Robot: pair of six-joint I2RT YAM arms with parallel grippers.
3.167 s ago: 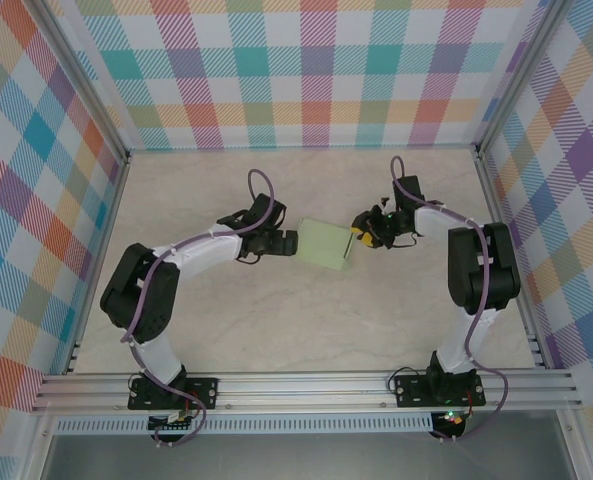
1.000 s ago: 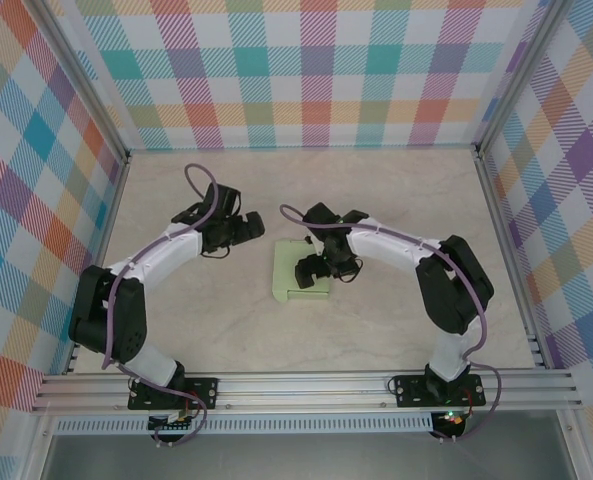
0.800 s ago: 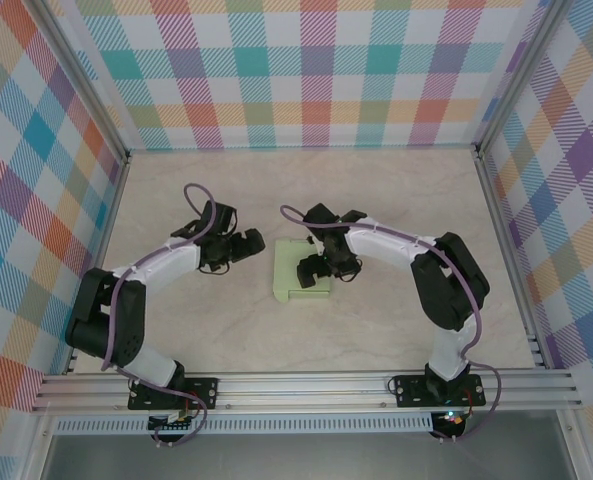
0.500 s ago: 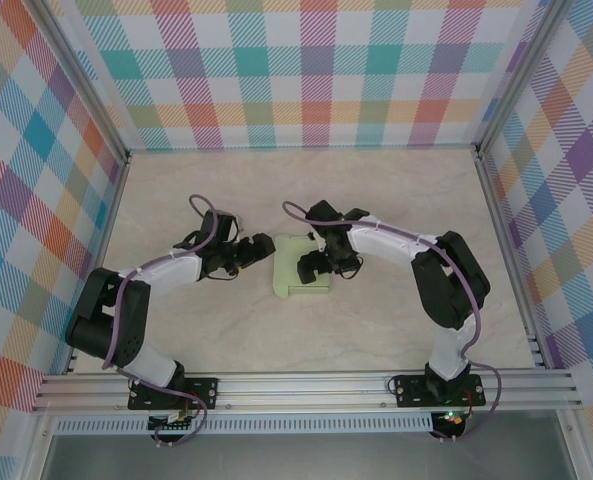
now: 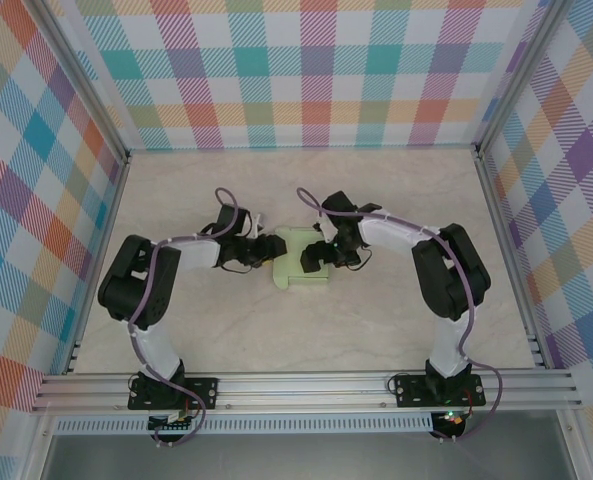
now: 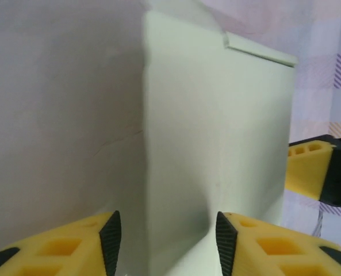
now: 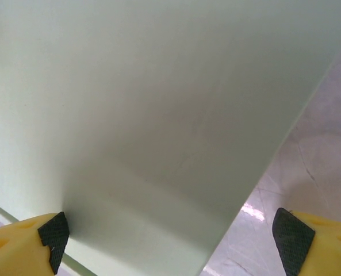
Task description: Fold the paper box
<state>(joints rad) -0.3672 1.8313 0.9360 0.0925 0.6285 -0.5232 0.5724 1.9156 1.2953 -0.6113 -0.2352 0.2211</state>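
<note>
Left pincer [image 6: 167,230] straddles the paper box [image 5: 298,262] edge (grip cannot be told), right pincer [image 7: 170,233] gapes over it: a hard squeeze risks crumpling its wall.

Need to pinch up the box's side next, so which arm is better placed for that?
Left, probably. The left claw straddles a folded edge of the paper box, one finger each side. The right claw is spread wide over a flat panel, nothing to pinch.

- Left arm [image 5: 186,245] and right arm [image 5: 396,230]: white links, black joints, black base plates
- Purple cables [image 5: 224,194] run along each
- Yellow fingers [image 6: 55,244], black pads [image 7: 54,230]
</note>
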